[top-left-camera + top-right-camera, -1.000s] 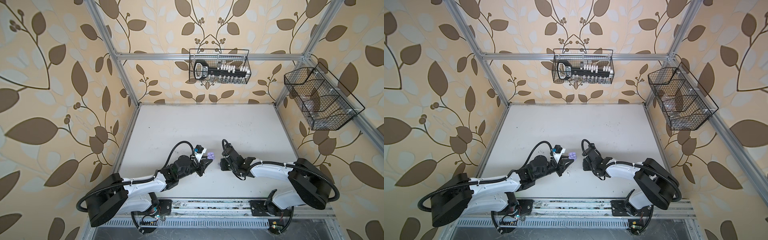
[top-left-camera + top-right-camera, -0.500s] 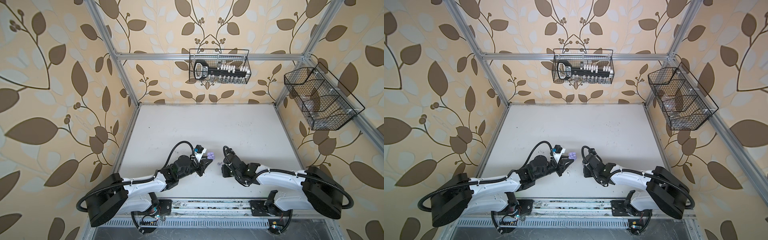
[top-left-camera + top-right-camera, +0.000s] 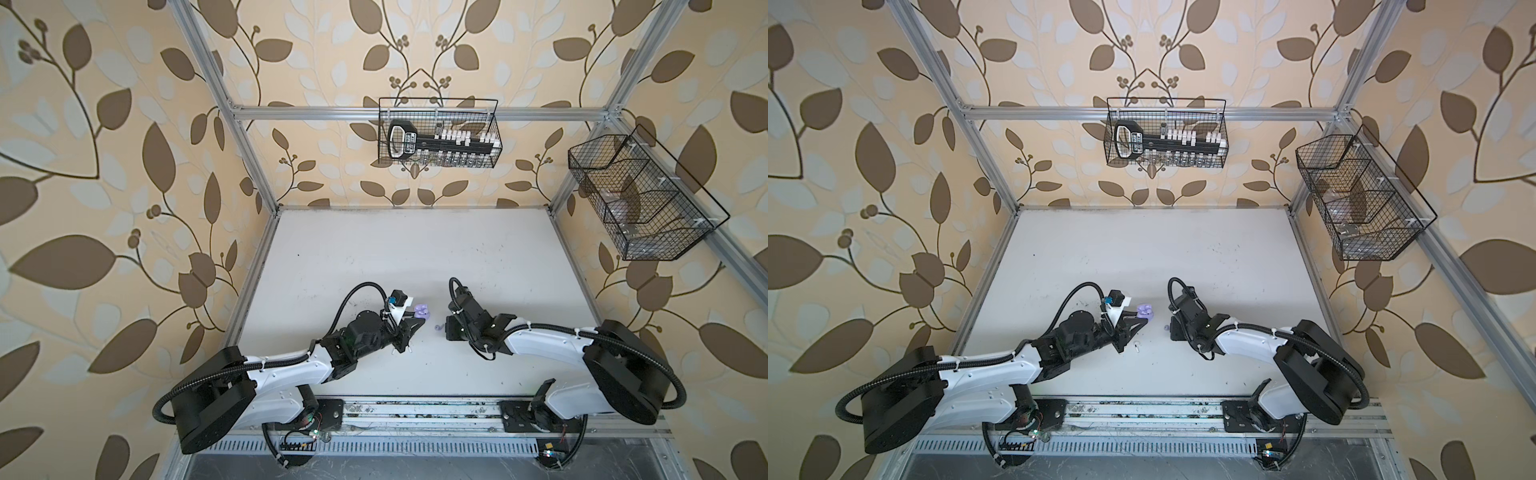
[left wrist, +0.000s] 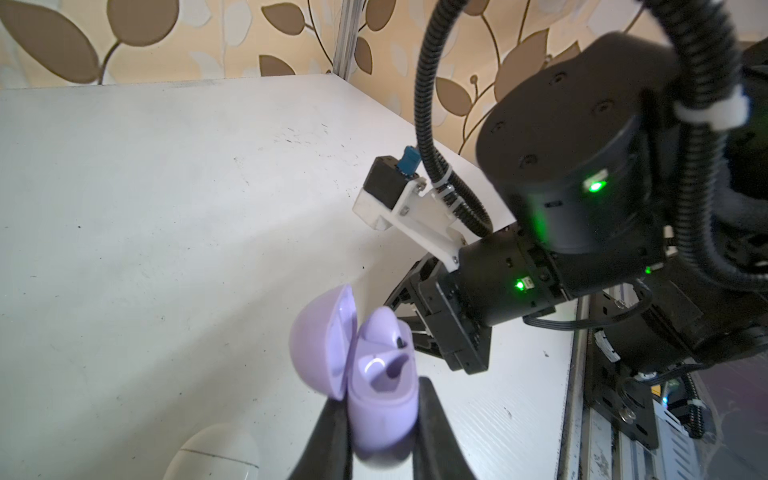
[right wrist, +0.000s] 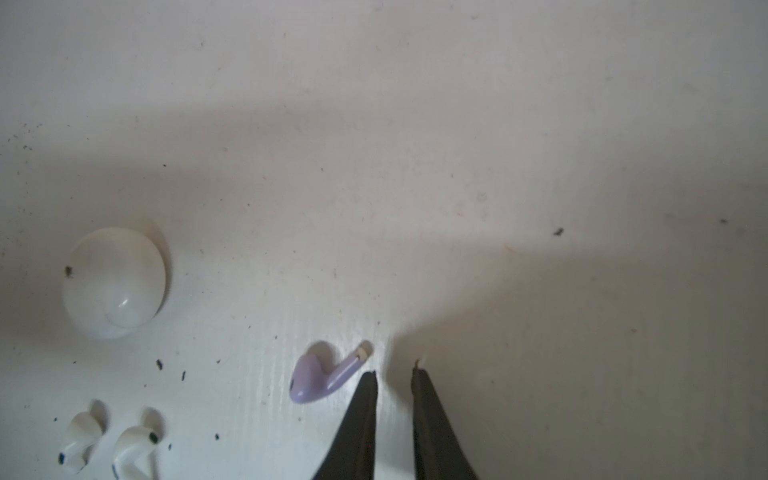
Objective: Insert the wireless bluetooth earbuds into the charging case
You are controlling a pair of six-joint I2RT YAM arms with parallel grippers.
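The two white earbuds (image 5: 79, 446) and a white case (image 4: 216, 455) are cut by picture edges.

Glossy lilac plastic case (image 4: 374, 386), scuffed matt tabletop (image 4: 166, 208)

The table (image 3: 415, 249) fills the lower centre of both top views, bounded behind and at both sides by walls. One wire basket (image 3: 438, 137) hangs at upper centre on the rear wall; a second wire basket (image 3: 640, 199) hangs at upper right on the side wall.

The left arm (image 3: 291, 370) enters from lower left, the right arm (image 3: 552, 345) from lower right; their ends face each other near the table's front centre.

The open charging case (image 3: 421, 310) sits at the left gripper (image 4: 384, 419), between its fingers. One earbud (image 5: 322, 378) lies on the table between case and right gripper (image 5: 395, 376), just beside its fingertips.

In the right wrist view, a closed case (image 5: 113, 282) lies at centre left, with two earbuds (image 5: 79, 440) side by side in the lower left corner.
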